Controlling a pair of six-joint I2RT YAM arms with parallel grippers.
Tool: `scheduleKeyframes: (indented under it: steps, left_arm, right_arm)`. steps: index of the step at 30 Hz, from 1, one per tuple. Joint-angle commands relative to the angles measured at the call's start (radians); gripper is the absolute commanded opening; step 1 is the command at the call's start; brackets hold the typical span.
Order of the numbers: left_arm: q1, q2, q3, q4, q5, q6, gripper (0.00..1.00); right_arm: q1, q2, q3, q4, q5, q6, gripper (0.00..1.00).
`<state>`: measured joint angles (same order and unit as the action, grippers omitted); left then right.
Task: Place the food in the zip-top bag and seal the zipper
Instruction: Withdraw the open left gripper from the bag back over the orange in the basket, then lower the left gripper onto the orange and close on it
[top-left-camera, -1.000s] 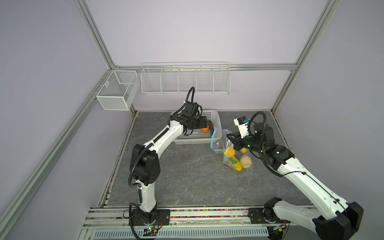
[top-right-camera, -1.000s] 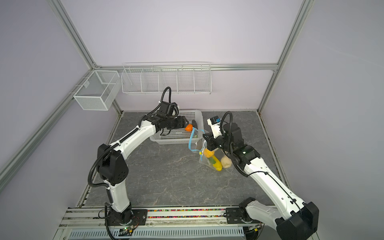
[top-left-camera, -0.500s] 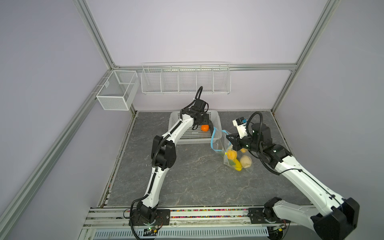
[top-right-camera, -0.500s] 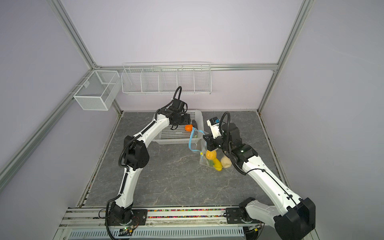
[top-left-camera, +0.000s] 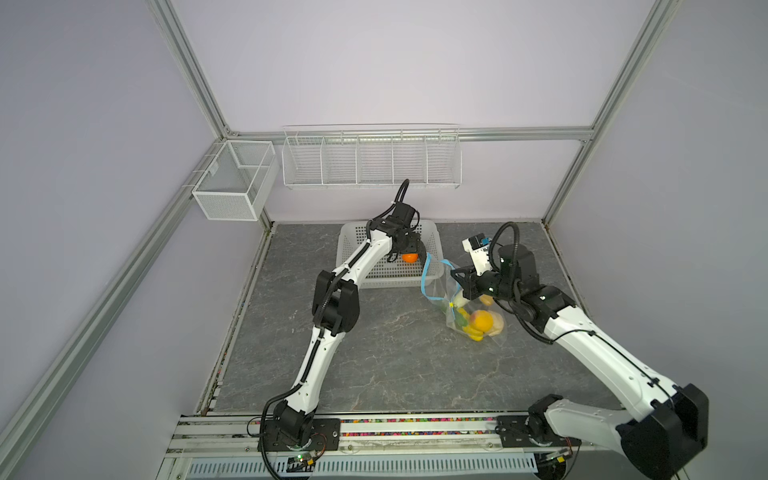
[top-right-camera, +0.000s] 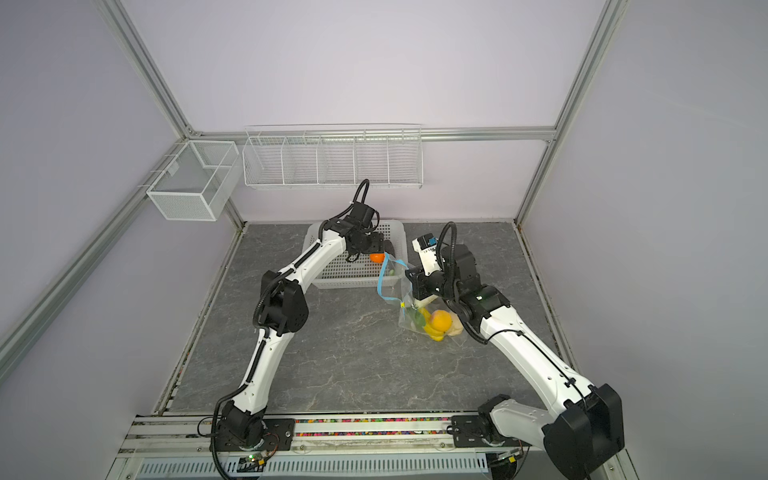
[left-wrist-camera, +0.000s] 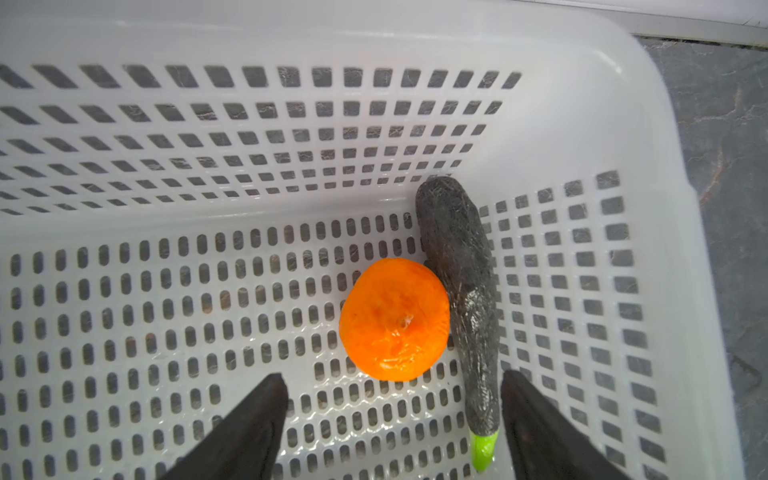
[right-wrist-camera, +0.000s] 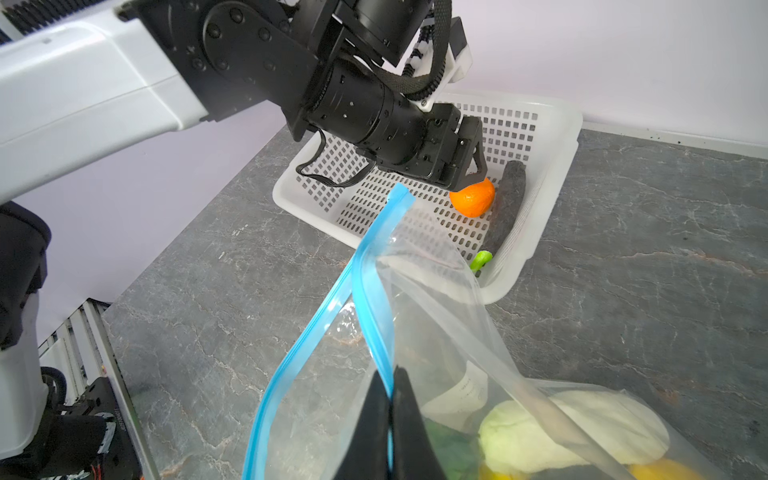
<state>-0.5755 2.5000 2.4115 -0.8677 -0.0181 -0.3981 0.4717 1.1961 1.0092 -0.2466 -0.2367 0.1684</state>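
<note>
An orange fruit (left-wrist-camera: 394, 320) and a dark purple eggplant-like piece (left-wrist-camera: 459, 266) with a green stem lie side by side in the right end of the white basket (left-wrist-camera: 648, 137). My left gripper (left-wrist-camera: 392, 376) hangs open just above them, one finger on each side of the pair. It shows over the orange fruit (top-left-camera: 409, 257) in both top views. The zip-top bag (right-wrist-camera: 436, 316) is held up by my right gripper (right-wrist-camera: 390, 374), shut on the light-blue zipper (right-wrist-camera: 374, 257). The mouth gapes towards the basket. Yellow, orange, beige and green food (top-left-camera: 480, 322) lies inside the bag.
The white perforated basket (top-left-camera: 353, 232) stands against the back wall, and the bag's mouth almost touches its right end. A wire shelf (top-left-camera: 370, 162) and a mesh box (top-left-camera: 232, 187) hang on the walls. Grey tabletop (top-left-camera: 374, 353) lies in front.
My left arm has stretched out along the basket. Its gripper has settled over the orange fruit with wider jaws. The right gripper still holds the bag in about the same place.
</note>
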Motion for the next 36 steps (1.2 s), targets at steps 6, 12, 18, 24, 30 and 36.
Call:
scheduleKeyframes:
  steps: [6, 12, 18, 24, 30, 36]
  left_arm:
    - [-0.003, 0.075, 0.078, -0.011, 0.011, 0.025, 0.83]
    - [-0.004, 0.09, 0.078, -0.013, -0.022, 0.033, 0.83]
    - [-0.005, 0.1, 0.077, 0.011, -0.033, 0.017, 0.81]
    - [-0.009, 0.116, 0.077, 0.037, -0.047, 0.008, 0.81]
    - [-0.017, 0.132, 0.078, 0.053, -0.056, 0.011, 0.81]
    - [-0.024, 0.138, 0.078, 0.067, -0.071, 0.013, 0.75]
  right_arm:
    - [-0.013, 0.011, -0.006, 0.016, -0.018, 0.001, 0.06]
    - [-0.015, 0.013, -0.012, 0.016, -0.023, 0.003, 0.07]
    - [-0.019, 0.026, -0.006, 0.026, -0.03, 0.005, 0.07]
    - [-0.018, 0.048, -0.001, 0.036, -0.043, 0.009, 0.06]
    - [-0.02, 0.056, -0.001, 0.041, -0.05, 0.013, 0.06]
    - [-0.02, 0.063, 0.002, 0.043, -0.052, 0.013, 0.06]
